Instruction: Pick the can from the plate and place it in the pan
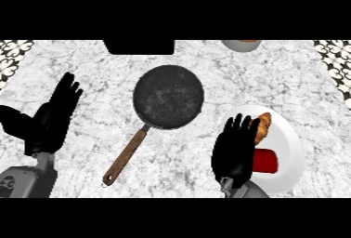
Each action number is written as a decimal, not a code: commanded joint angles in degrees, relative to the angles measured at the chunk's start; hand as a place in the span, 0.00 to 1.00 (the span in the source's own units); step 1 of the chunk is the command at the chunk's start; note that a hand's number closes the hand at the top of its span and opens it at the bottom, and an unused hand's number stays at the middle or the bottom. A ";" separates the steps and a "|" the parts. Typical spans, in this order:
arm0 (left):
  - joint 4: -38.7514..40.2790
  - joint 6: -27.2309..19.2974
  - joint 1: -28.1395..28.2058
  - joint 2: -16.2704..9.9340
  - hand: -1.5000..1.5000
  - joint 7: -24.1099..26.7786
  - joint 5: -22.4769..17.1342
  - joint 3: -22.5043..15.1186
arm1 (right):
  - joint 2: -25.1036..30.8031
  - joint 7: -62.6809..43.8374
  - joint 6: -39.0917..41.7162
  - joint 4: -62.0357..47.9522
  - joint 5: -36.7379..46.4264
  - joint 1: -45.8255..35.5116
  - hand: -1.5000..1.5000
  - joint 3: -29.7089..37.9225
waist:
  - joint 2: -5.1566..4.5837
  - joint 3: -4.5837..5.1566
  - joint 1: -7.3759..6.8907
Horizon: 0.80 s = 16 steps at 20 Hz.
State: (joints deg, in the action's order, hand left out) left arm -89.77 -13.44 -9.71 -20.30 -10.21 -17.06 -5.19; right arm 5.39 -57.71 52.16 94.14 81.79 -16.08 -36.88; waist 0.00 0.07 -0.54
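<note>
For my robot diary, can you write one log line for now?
right hand: open beside can | can: on plate | pan: empty | left hand: resting open

Can [266, 161] on plate [291, 139], rt of pan [168, 95]

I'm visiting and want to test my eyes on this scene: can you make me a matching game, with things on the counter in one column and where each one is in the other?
Things:
1. pan
2. can
3. left hand
4. right hand

Places:
A. lying on the white plate, beside a brown pastry
B. open, fingers up, near the view's left edge
C. middle of the counter, dark and round, brown handle pointing to the lower left
D. open, at the plate's left rim, just left of the red thing

Pairs: 1-C, 2-A, 3-B, 4-D
</note>
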 commanded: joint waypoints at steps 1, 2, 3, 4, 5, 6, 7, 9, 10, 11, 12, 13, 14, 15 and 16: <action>-2.50 -0.60 3.18 1.52 0.50 1.08 0.90 -0.57 | -5.12 -7.51 7.47 -3.31 2.49 -4.34 0.00 2.71 | 0.09 -0.04 -0.06; -1.45 0.18 3.05 1.32 0.50 1.10 0.65 -0.51 | -3.11 -4.65 3.90 -7.69 3.37 -5.24 0.00 6.22 | -0.06 -0.05 -0.09; -5.92 0.03 3.35 -0.57 0.50 -1.36 0.31 0.31 | -5.18 -8.06 3.02 -9.36 3.73 -3.35 0.00 4.08 | 0.07 -0.08 -0.54; 0.85 1.39 -0.93 -1.10 0.50 -0.82 -0.49 2.77 | -5.22 -6.95 5.74 -7.94 4.09 -4.49 0.00 4.81 | -0.08 -0.04 0.40; -1.48 2.28 1.96 -0.58 0.50 0.10 -0.68 1.69 | -4.65 -5.43 1.80 -11.21 5.93 -3.47 0.00 6.90 | -0.07 -0.06 0.15; -1.07 0.07 1.97 1.22 0.50 0.44 1.41 0.27 | -5.26 -7.04 6.09 -8.73 5.69 -5.59 0.00 6.83 | 0.01 -0.05 0.27; 0.40 0.97 -0.47 0.96 0.50 0.06 1.56 0.17 | -5.28 -5.47 1.81 -12.91 7.42 -5.38 0.00 7.86 | -0.12 -0.06 0.42; -0.52 0.44 0.45 1.64 0.50 -0.72 1.47 0.66 | -5.30 -6.60 1.82 -9.75 9.43 -1.15 0.00 6.24 | 0.04 -0.07 0.64; -0.43 0.69 -0.50 1.91 0.50 -0.91 1.32 0.93 | -5.17 -4.64 1.93 -12.24 9.88 -4.18 0.00 8.80 | -0.02 -0.07 0.51; 2.00 2.92 0.10 0.76 0.50 1.24 0.71 2.99 | -4.82 -3.72 -0.78 -13.21 10.53 -2.93 0.00 8.59 | -0.05 -0.06 0.50; -2.87 1.00 1.66 1.78 0.50 -1.29 1.52 1.99 | -5.33 -4.74 -1.37 -13.47 8.54 -4.32 0.00 9.20 | 0.02 -0.08 0.20; 0.48 2.16 -0.41 1.76 0.50 -1.39 1.79 2.81 | -4.52 -1.79 0.82 -11.80 10.24 -3.49 0.00 9.83 | 0.01 -0.07 0.53; 1.47 3.80 -0.87 0.47 0.50 -0.59 1.02 4.42 | -2.68 0.33 -3.84 -14.59 10.08 -3.36 0.00 11.20 | -0.03 -0.07 0.48; -2.13 1.86 2.50 3.14 0.50 -0.01 3.34 2.19 | -2.40 0.46 0.47 -9.44 10.59 -1.96 0.00 9.91 | 0.06 -0.07 0.48; 1.56 4.64 0.55 2.61 0.50 0.47 1.22 3.89 | -5.30 -2.06 -0.33 -11.41 11.48 -1.31 0.00 9.64 | 0.01 -0.06 0.54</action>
State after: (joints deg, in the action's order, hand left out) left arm -89.85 -10.92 -8.99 -18.54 -10.43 -15.51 -2.56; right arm 1.52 -55.91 53.04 83.04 91.80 -18.94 -27.45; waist 0.00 0.00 -0.09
